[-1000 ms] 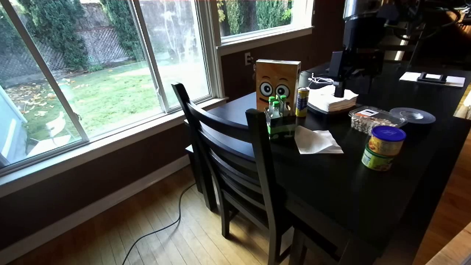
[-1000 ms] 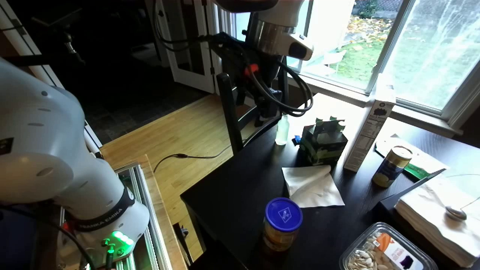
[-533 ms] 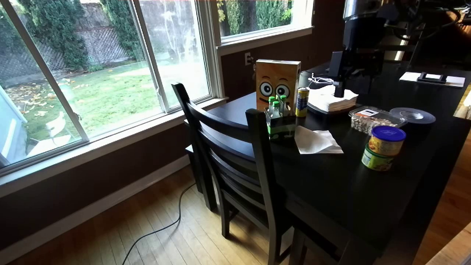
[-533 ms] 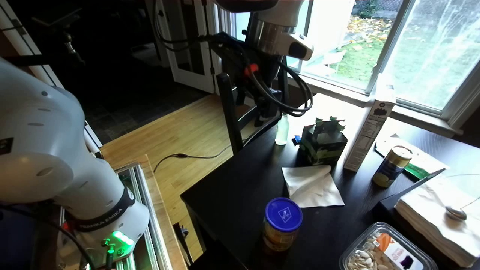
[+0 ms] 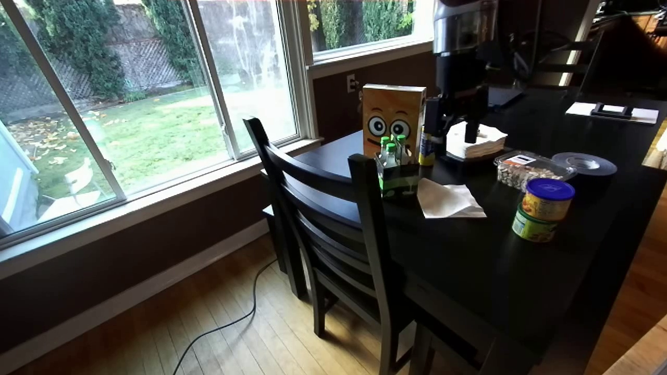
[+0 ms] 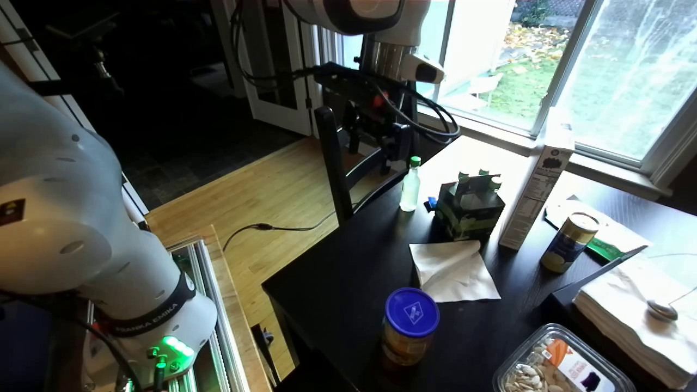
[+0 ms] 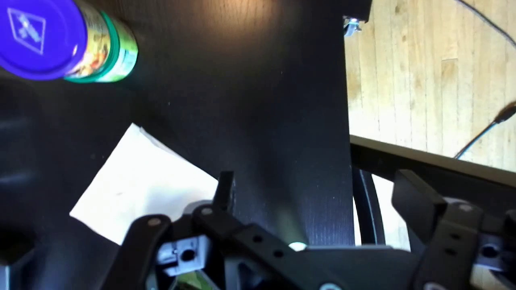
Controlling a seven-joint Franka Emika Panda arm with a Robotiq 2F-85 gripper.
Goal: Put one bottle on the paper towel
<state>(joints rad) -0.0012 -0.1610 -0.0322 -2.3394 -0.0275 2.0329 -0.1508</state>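
Note:
The bottle (image 6: 410,189), pale green and translucent with a green cap, stands upright near the table edge by the chair in an exterior view. A pale sliver (image 7: 298,246) above the gripper body in the wrist view may be its base. The paper towel (image 6: 454,272) is a white rumpled sheet lying flat, also in the wrist view (image 7: 145,185) and an exterior view (image 5: 451,199). My gripper (image 7: 322,193) is open with nothing between its fingers. It hangs near the bottle's cap (image 6: 371,153); they do not touch. It also shows in an exterior view (image 5: 454,138).
A dark carrier (image 6: 469,212) with several green-capped bottles stands beside the bottle, before a tall cardboard box (image 6: 536,185). A chair (image 6: 335,163) is at the edge. Stacked cans (image 6: 411,326), a drink can (image 6: 569,242), a napkin stack (image 6: 642,321) and a nut tub (image 6: 563,362) stand around.
My gripper has moved left in an exterior view and come down, no longer hiding the bottle's top in an exterior view, so the green cap now shows. The bottle and paper towel have not moved.

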